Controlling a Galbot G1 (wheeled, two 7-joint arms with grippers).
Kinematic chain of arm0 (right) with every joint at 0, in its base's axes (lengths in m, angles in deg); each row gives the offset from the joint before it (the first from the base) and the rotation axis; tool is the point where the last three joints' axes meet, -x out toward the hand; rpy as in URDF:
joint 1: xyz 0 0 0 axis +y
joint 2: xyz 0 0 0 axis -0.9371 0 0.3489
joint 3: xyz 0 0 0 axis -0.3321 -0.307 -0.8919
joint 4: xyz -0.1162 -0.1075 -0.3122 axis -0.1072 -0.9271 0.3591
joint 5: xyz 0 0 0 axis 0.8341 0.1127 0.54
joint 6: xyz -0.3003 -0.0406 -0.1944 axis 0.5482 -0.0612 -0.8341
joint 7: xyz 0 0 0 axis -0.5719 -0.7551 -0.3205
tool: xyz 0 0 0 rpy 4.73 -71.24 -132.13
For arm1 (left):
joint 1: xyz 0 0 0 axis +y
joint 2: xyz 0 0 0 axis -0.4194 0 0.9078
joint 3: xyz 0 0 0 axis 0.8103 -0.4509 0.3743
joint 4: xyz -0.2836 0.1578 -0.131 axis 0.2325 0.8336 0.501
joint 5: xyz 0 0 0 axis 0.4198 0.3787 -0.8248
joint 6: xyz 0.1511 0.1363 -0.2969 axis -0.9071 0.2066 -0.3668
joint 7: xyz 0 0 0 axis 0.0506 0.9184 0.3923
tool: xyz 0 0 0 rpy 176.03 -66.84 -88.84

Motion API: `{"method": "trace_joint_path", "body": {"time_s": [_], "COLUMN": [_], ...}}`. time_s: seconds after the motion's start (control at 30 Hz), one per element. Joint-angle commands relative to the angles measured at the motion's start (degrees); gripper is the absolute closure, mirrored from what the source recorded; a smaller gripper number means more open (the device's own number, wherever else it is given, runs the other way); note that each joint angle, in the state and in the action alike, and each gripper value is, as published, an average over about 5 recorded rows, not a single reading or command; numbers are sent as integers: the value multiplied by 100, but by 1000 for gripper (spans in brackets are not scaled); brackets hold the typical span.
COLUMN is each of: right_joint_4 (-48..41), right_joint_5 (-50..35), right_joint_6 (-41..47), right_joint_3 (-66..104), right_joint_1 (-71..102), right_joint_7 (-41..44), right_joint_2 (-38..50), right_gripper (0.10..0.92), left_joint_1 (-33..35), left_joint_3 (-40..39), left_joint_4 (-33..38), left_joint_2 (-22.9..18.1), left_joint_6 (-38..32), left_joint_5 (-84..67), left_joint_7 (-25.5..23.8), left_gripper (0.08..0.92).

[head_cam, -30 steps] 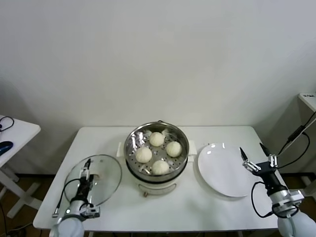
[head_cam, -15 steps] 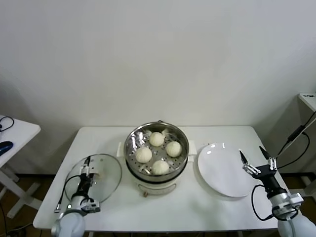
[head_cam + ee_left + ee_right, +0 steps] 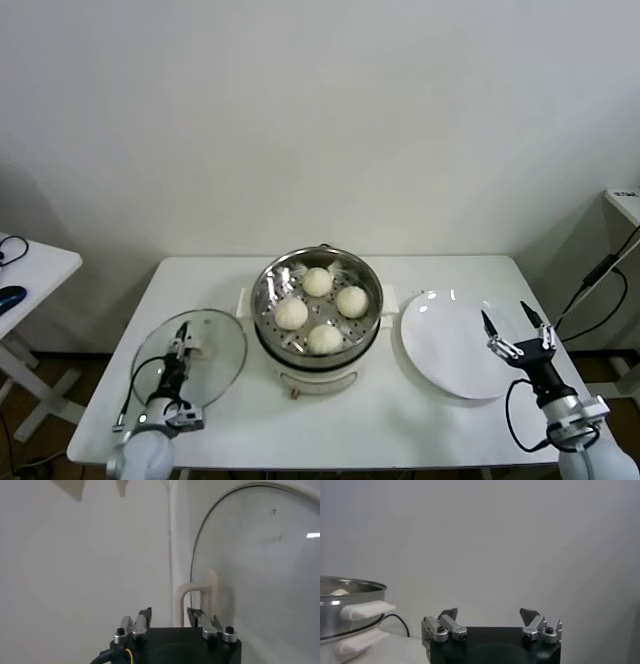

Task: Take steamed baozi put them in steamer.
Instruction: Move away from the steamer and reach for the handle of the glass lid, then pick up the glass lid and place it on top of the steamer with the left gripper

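Head view has us looking down at the bench [image 3: 400,420], with the steamer [image 3: 317,345] in the lower middle of the frame and all four steamed baozi [image 3: 322,310] sitting on its perforated tray. Our left gripper [image 3: 181,343] hangs over the glass lid [image 3: 215,350] at lower left, fingers part-way apart and grasping nothing. Our right gripper [image 3: 518,334] sits at lower right by the white plate [image 3: 445,345], fingers released wide.
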Motion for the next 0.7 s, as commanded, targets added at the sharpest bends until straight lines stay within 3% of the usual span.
{"method": "trace_joint_path", "body": {"time_s": [0.03, 0.4, 0.6, 0.7], "right_joint_4": [-15, -40, -53, -77], "right_joint_5": [34, 53, 49, 37], "right_joint_6": [-12, -32, -39, -46], "right_joint_3": [1, 6, 7, 3], "right_joint_1": [6, -9, -26, -33], "right_joint_7": [26, 76, 88, 91], "right_joint_2": [-24, -56, -43, -13], "right_gripper": [203, 203, 203, 203], "left_joint_1": [-56, -40, 205, 467], "left_joint_3": [0, 0, -15, -90], "left_joint_4": [-81, -34, 460, 941], "left_joint_2": [3, 5, 15, 39], "left_joint_6": [-21, -1, 217, 706], "left_joint_5": [-40, -114, -284, -396], "left_joint_7": [-12, 7, 117, 282], "left_gripper": [550, 838, 844, 844]}}
